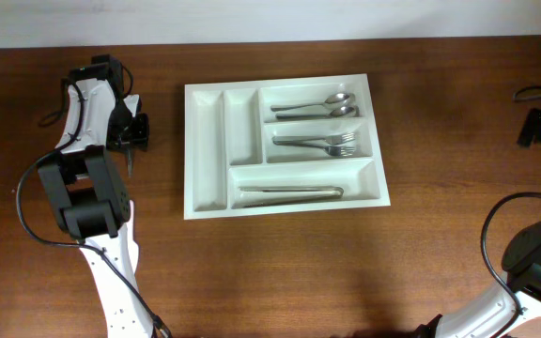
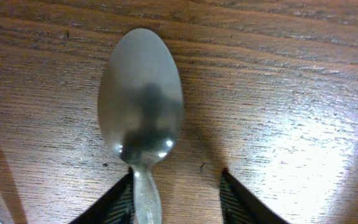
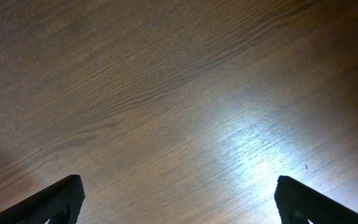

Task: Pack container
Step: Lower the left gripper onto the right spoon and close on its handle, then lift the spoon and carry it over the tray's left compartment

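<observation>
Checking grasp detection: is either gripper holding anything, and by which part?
Nothing is held yet. The left gripper straddles the handle of the silver metal spoon, just below its bowl, jaws apart. The right gripper is open, empty.

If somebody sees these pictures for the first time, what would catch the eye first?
The large white rectangular cutlery tray in the middle of the brown wooden table draws the eye, with silver spoons, forks and longer cutlery in its three horizontal compartments. Left of it, a shiny metal spoon lies on the wood, its handle between the fingers of the open left gripper.
</observation>
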`<state>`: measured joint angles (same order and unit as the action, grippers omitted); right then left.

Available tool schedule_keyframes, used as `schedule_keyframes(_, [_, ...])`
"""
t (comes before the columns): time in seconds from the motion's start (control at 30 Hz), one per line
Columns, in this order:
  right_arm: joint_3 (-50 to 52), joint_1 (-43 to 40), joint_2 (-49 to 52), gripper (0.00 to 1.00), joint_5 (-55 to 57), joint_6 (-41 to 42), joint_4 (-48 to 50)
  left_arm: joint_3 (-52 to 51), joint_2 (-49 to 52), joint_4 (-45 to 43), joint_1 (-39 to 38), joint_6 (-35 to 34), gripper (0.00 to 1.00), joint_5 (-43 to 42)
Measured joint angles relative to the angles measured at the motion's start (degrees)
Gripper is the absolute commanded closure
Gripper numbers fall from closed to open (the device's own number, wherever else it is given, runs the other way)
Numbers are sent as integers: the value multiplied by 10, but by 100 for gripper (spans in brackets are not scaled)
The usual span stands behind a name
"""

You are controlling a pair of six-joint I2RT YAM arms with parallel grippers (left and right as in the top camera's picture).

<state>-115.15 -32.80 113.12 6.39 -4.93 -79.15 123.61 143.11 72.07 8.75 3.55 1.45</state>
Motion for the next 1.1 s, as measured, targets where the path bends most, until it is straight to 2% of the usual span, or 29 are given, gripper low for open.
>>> schedule_keyframes(0.23, [0,0,0,1,0,0,0,0,0,-7,0,-1,75,0])
schedule_keyframes(0.3, [0,0,0,1,0,0,0,0,0,-7,0,-2,82,0])
schedule_keyframes(0.47, [0,0,0,1,0,0,0,0,0,-8,0,-1,87,0])
schedule_keyframes(0.6, [0,0,0,1,0,0,0,0,0,-8,0,-2,98,0])
schedule_keyframes(0.97, [0,0,0,1,0,0,0,0,0,-7,0,-1,98,0])
schedule_keyframes(1.1, [0,0,0,1,0,0,0,3,0,21,0,-1,98,0])
